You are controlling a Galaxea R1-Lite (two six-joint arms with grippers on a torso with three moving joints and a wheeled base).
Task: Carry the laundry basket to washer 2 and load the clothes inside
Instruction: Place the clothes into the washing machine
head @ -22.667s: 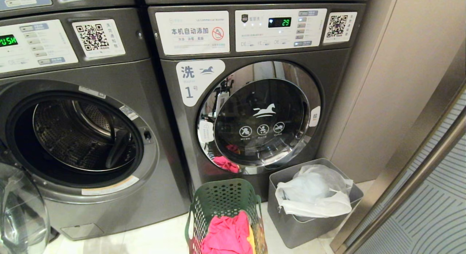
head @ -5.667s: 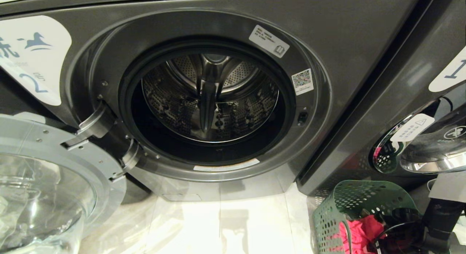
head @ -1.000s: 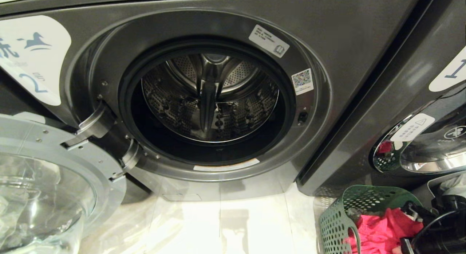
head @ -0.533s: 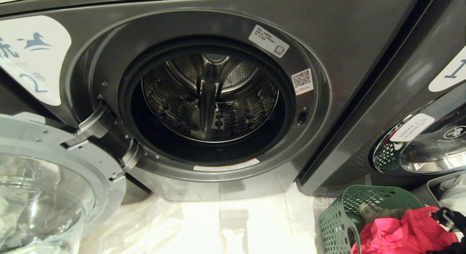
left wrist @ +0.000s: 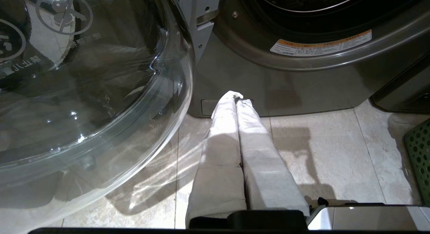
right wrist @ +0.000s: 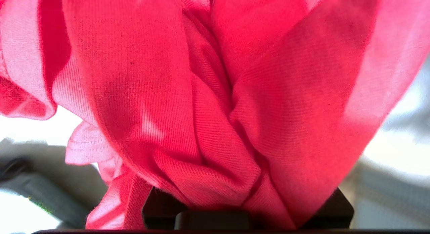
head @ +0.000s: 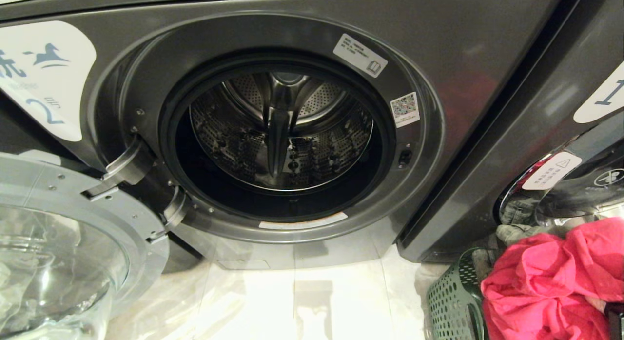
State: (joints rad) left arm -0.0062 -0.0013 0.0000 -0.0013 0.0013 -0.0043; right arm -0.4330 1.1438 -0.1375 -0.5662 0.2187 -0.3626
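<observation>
Step in hand: first garment lift, loading phase. Laundry basket [head: 451, 301] sits on floor at near right, in front of the machine labelled 1, just right of washer 2 [head: 278, 135]. Washer 2 door [head: 58, 242] swung fully open to the left; drum looks empty, so nothing loaded yet.

Right gripper [right wrist: 215, 214]: fingers buried in bunched fabric in the wrist view, clamped on the pink-red garment [head: 551, 281]. In the head view the garment is raised above the basket rim, folds hanging down into it. A grey-green piece [head: 519, 231] shows at the far edge of the bundle; cannot tell whether it is caught up or just lying there.

Left gripper [left wrist: 239, 101]: parked low, pointing at washer 2's base panel, fingers pressed together, holding nothing.

Next move, by judgement: carry the bundle left and far, into the drum opening, high enough for the trailing cloth to clear basket rim and door seal, then release well inside. Risk: hem snagging on perforations or dragging a 2nd garment out.
</observation>
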